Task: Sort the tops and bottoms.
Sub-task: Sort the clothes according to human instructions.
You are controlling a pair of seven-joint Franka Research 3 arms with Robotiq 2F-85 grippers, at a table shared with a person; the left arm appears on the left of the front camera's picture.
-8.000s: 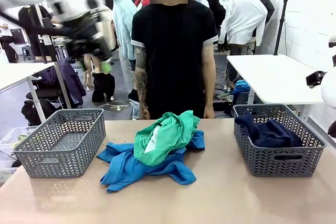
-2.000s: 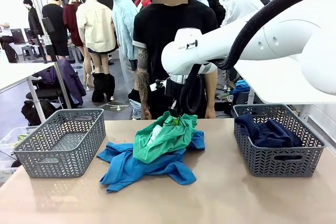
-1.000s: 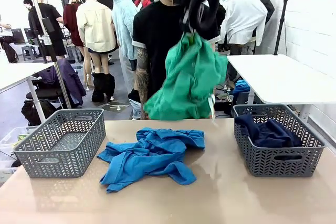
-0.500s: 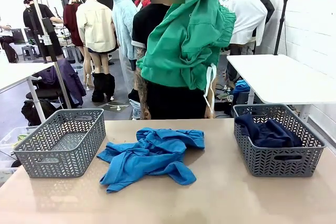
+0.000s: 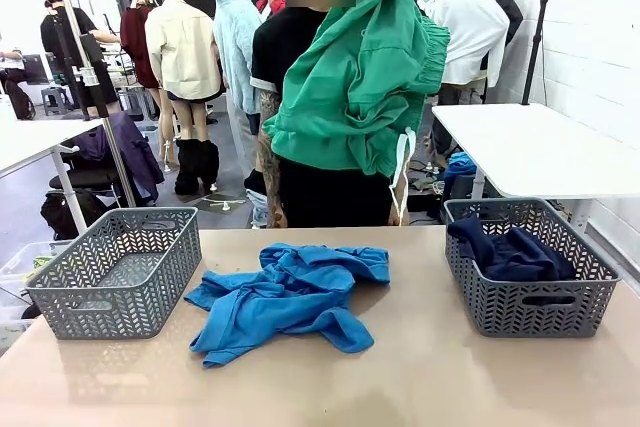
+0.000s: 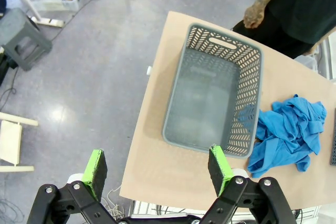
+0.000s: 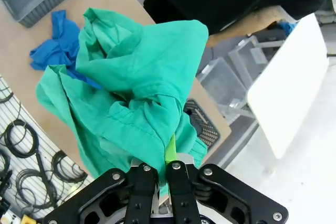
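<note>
Left claw (image 6: 157,165) hangs high, pointing down at a slant, green pads (image 6: 95,166) spread wide apart. Right claw (image 7: 167,156) is raised too, jaws pinched tight (on the sea-green garment (image 7: 136,77) dangling from it).

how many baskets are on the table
2. One basket sits at the left side, by the blue clothes; the other sits at the right side, holding navy clothes. None looks hidden.

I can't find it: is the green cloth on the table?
No, the green cloth hangs from the right gripper above the table.
</note>
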